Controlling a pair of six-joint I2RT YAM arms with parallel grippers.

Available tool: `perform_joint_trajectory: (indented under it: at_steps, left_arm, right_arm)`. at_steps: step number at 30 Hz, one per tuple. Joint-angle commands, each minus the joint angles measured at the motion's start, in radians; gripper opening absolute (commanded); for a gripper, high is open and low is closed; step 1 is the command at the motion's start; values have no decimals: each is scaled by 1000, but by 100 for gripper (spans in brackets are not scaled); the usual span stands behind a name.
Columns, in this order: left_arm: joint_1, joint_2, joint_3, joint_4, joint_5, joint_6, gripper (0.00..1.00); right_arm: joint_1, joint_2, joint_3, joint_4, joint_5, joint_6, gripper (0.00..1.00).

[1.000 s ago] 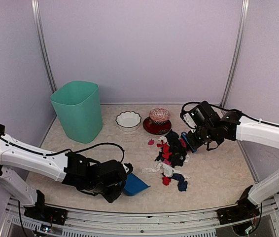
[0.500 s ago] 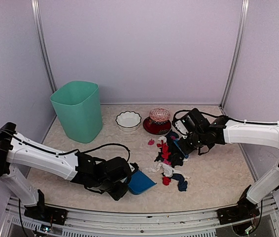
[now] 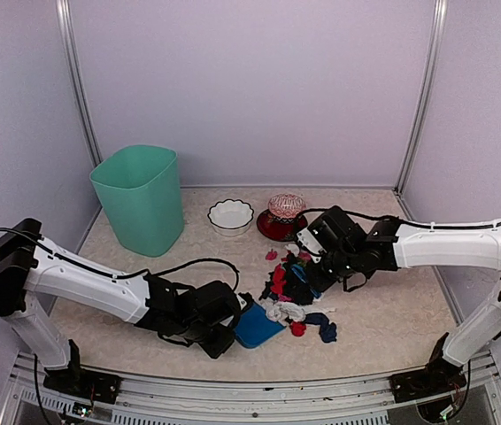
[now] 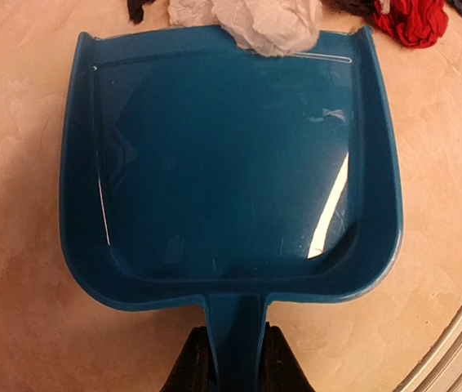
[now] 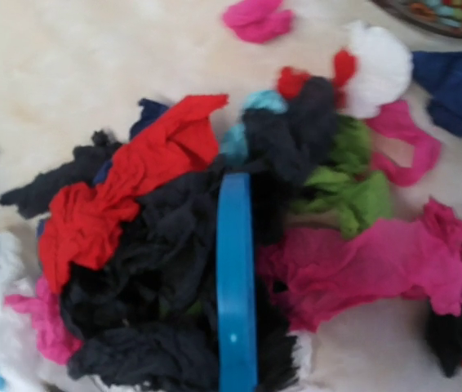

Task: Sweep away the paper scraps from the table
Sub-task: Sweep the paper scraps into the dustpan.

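Clamping the brush, my right gripper is shoving the paper scraps leftward through mid-frame. They are now reaching the dustpan, which my left gripper is pinching by the handle.

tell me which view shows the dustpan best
Left wrist: the dustpan fills the frame, its whole tray visible. Top external shows it small, its handle hidden. Right wrist: only a blue sliver, probably its edge.

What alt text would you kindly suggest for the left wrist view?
A blue dustpan lies on the table, its handle gripped by the left gripper. A white paper scrap rests at its front lip; a red scrap lies beyond.
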Motion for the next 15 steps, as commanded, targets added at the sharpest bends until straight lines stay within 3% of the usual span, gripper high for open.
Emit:
perform_joint_trajectory:
  at_steps: [1, 15]
  left_arm:
    - [16, 36, -10, 1, 45, 8, 0]
    - [54, 77, -31, 94, 40, -47, 0]
  right_arm:
    - [45, 30, 20, -21, -71, 29, 0]
    - [126, 46, 39, -29, -131, 1, 0]
